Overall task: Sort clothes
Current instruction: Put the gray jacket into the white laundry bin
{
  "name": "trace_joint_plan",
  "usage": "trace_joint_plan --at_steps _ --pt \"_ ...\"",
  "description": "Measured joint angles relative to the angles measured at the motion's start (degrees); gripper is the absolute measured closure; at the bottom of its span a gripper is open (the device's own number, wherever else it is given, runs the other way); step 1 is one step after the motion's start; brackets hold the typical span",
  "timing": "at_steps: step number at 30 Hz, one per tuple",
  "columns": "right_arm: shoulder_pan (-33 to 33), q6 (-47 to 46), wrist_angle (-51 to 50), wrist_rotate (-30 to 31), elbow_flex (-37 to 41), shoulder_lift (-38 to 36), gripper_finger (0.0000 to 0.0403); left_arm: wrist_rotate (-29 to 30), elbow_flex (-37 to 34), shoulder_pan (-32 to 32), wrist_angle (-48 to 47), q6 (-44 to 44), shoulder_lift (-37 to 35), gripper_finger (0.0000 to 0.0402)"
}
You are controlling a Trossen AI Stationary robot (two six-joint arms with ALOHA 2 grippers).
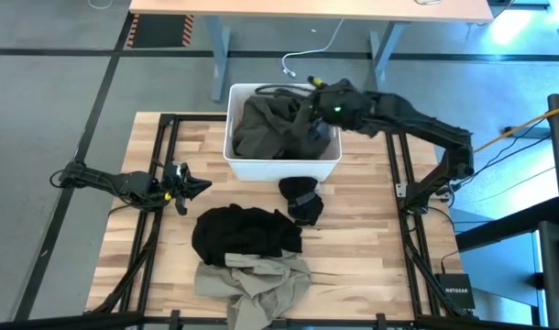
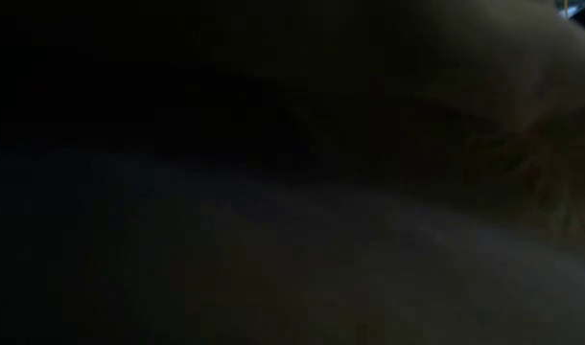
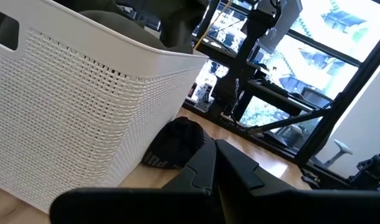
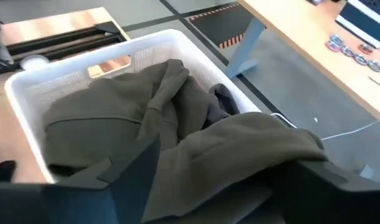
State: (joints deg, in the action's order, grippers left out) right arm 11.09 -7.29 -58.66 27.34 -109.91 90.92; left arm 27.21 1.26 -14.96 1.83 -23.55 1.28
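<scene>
A dark olive garment (image 1: pixel 270 128) (image 4: pixel 115 118) lies heaped in the white bin (image 1: pixel 279 168) (image 4: pixel 28 93) at the table's far middle. One fold of it reaches the bin's right side. My right gripper (image 1: pixel 318 110) (image 4: pixel 227 158) hangs over that fold, open wide, one finger on either side. A black garment (image 1: pixel 247 234) lies bunched on the table's near middle, and a khaki-beige one (image 1: pixel 257 280) lies crumpled just nearer. My left gripper (image 1: pixel 199 184) (image 3: pixel 213 149) waits at the table's left, level and shut, pointing right, past the bin's near side. My right gripper stands open from above, slanting down, over the olive garment's fold (image 4: pixel 252 146) at the bin's right side. I cannot tell whether its fingers touch the cloth. The fold lies on the heap and against the bin's wall.
A small black bundle (image 1: pixel 302 200) (image 3: pixel 174 143) lies on the table just in front of the bin's right corner. A darker grey cloth (image 4: pixel 221 102) shows under the olive one in the bin. Bare wood lies at the table's left and right. Something close blocks the low view.
</scene>
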Motion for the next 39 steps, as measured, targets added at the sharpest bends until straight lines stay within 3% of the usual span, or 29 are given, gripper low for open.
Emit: trace_joint_plan --at_steps 5,10,15,22,29,39 --pt "-5.50 -1.36 -6.06 0.47 -5.81 0.04 0.0097 0.01 0.00 0.00 0.00 -0.03 0.00 0.0398" --pt "-14.51 -5.04 -9.97 0.12 -4.84 -0.01 0.0096 0.01 0.00 0.00 0.00 -0.02 0.00 0.0398" --pt "-23.45 -9.33 -9.49 0.63 4.18 0.08 0.0096 0.01 0.00 -0.02 0.00 0.04 0.00 0.0398" --pt "-28.79 -14.53 -5.53 10.80 18.45 0.11 0.0096 0.01 0.00 0.00 0.02 0.13 0.00 0.0398" --pt "-29.11 -22.71 1.52 10.62 31.25 0.10 0.0096 0.01 0.00 0.00 0.02 -0.43 0.00 0.0398" --pt "-28.52 -29.95 25.83 4.80 45.74 0.10 0.0096 0.01 0.00 0.00 0.04 -0.51 0.00 0.0398"
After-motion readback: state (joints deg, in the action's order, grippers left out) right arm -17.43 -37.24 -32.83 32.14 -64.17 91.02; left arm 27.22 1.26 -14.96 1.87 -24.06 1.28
